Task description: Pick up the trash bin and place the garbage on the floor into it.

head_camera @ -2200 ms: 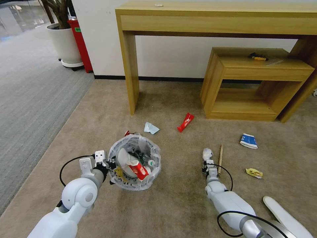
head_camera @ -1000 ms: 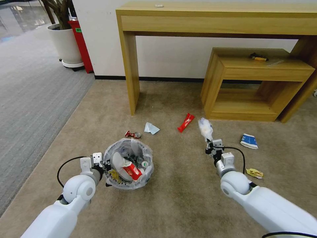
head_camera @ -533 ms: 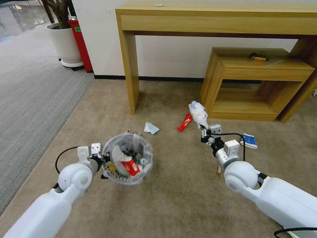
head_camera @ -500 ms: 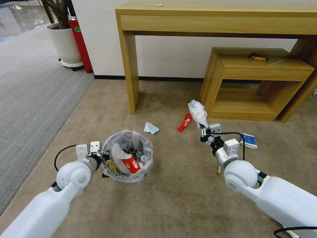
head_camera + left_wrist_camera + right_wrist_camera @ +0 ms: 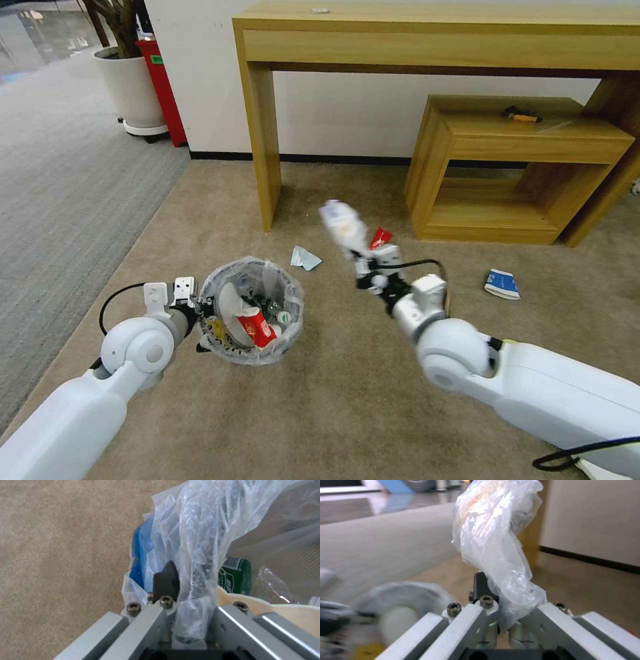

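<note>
The trash bin (image 5: pixel 250 310), pale with a crinkled white liner, hangs just above the floor (image 5: pixel 347 400) and holds a white slipper, a red-white cup and a green-label bottle. My left gripper (image 5: pixel 202 317) is shut on its rim; in the left wrist view the gripper (image 5: pixel 185 587) pinches the liner (image 5: pixel 200 530). My right gripper (image 5: pixel 363 265) is shut on a white crumpled wad (image 5: pixel 343 227), held up right of the bin; the wad (image 5: pixel 493 537) rises from the gripper (image 5: pixel 496 592). More garbage lies on the carpet: a pale blue scrap (image 5: pixel 305 258), a red wrapper (image 5: pixel 381 237), a blue-white carton (image 5: pixel 502 284).
A tall wooden console table (image 5: pixel 427 33) stands against the wall with a low wooden shelf (image 5: pixel 520 167) under it. At far left are a white plant pot (image 5: pixel 130 87), a red box (image 5: pixel 160 80) and grey striped carpet (image 5: pixel 60 187).
My right arm lifted the white wad off the carpet and swung it left toward the bin. The left arm carried the bin slightly left and away from me.
</note>
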Tool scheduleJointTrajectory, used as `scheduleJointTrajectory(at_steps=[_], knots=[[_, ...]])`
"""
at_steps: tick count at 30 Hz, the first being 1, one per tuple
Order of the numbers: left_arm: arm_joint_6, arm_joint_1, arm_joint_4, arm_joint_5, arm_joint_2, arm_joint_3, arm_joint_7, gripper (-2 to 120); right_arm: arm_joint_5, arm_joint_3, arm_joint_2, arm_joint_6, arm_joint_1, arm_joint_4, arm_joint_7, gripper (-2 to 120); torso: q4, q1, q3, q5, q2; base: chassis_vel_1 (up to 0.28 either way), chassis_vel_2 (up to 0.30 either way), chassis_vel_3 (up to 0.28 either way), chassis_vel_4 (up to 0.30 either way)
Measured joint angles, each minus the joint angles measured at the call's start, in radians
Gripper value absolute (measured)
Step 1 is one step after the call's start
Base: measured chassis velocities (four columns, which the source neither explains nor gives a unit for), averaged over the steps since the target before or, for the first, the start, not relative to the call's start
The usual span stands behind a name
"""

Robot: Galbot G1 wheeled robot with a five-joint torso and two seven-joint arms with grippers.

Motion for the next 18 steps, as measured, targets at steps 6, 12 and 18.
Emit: scheduleJointTrajectory(at_steps=[6, 12, 18], knots=[[0.000, -0.002, 0.003, -0.004, -0.003, -0.009, -0.005, 0, 0.034, -0.124, 0.100, -0.007, 0.089, -0.025, 0.020, 0, -0.0002, 0.000, 0.000, 0.0000, 0.000, 0.000, 0.000, 0.000, 0.000], [0.000, -0.017, 0.001, -0.025, 0.010, -0.010, -0.012, 0, 0.036, -0.183, 0.159, -0.006, 0.083, -0.095, 0.026, 0, -0.0004, 0.000, 0.000, 0.0002, 0.000, 0.000, 0.000, 0.000, 0.000], [0.000, -0.016, -0.013, -0.033, 0.021, -0.015, -0.014, 0, 0.025, -0.211, 0.193, 0.004, 0.061, -0.147, 0.025, 0, -0.0003, 0.000, 0.000, 0.0003, 0.000, 0.000, 0.000, 0.000, 0.000]])
